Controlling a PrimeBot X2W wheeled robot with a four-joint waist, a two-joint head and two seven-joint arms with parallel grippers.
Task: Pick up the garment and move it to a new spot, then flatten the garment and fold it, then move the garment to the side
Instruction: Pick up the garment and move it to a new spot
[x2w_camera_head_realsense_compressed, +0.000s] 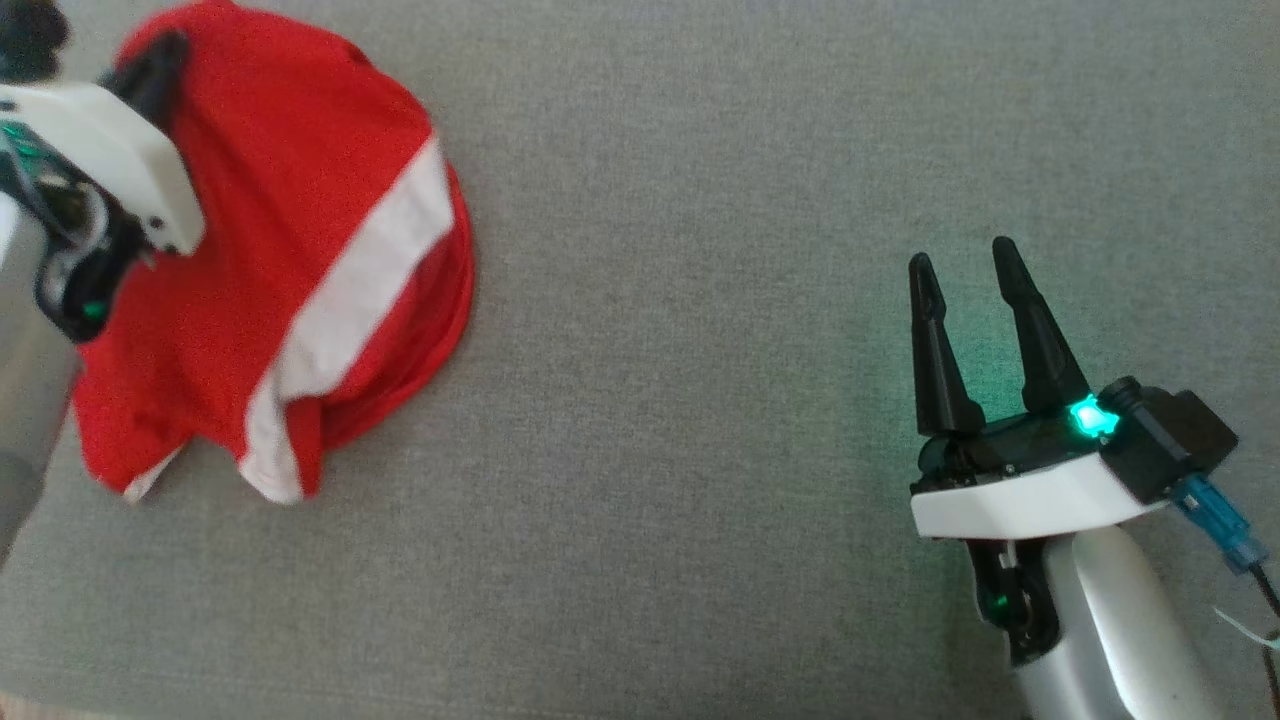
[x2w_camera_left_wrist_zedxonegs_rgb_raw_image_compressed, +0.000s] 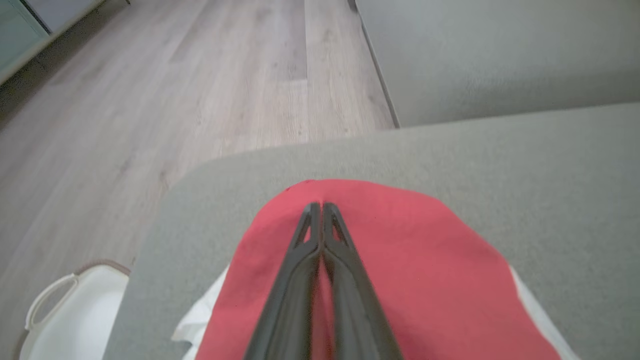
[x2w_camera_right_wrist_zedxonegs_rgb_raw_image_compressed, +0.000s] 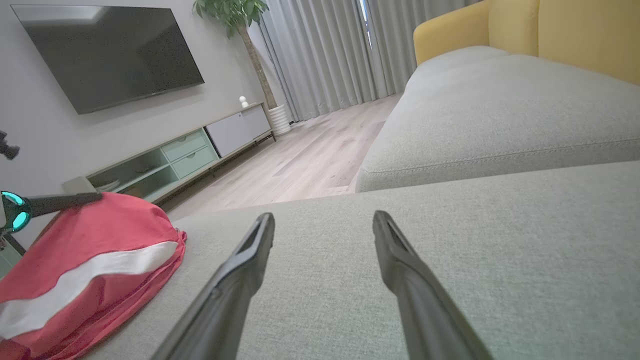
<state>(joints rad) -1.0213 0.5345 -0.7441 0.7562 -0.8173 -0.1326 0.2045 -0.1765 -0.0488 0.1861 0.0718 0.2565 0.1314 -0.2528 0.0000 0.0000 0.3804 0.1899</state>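
My left gripper (x2w_camera_left_wrist_zedxonegs_rgb_raw_image_compressed: 320, 206) is closed, fingers pressed together over the top of the red shirt (x2w_camera_head_realsense_compressed: 300, 200), a sliver of red cloth caught between them. The shirt, with its white band, sits heaped by the left edge of the grey sofa cushion (x2w_camera_head_realsense_compressed: 700, 300), near the far corner. My right gripper (x2w_camera_head_realsense_compressed: 962, 255) hovers toward the cushion's right edge, well apart, jaws spread wide and holding nothing.

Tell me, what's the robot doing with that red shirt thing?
The robot's left gripper is shut on the red garment, pinching the fabric near its far edge. The garment, which has a white stripe, sits in a rumpled heap near a corner of the grey sofa cushion. The right gripper is open over bare cushion, well apart from it. Nothing is flattened or folded yet.
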